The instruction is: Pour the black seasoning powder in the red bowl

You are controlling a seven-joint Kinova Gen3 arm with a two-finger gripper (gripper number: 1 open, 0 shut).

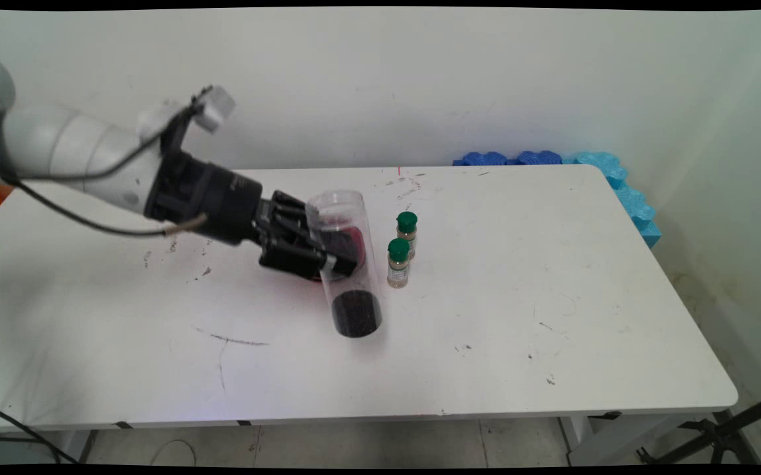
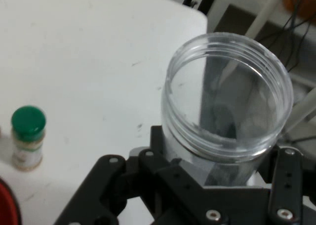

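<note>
My gripper [image 1: 335, 256] is shut on a clear plastic jar [image 1: 347, 264], gripping its wall about halfway down. The jar has no lid and leans, with its open mouth toward the wall and its dark bottom end [image 1: 356, 314] low over the table toward the near side. In the hand view the open jar [image 2: 227, 96] rises from between the black fingers [image 2: 284, 185] of the gripper [image 2: 222, 173]. Two small spice bottles with green caps [image 1: 407, 234] [image 1: 398, 262] stand just right of the jar, apart from it. One spice bottle [image 2: 28, 143] shows in the hand view.
Something red [image 1: 352, 236] lies behind the jar, mostly hidden; a red edge [image 2: 7, 207] shows in the hand view. Blue foam blocks [image 1: 624, 181] line the table's far right corner. The white table [image 1: 552, 297] has scuff marks.
</note>
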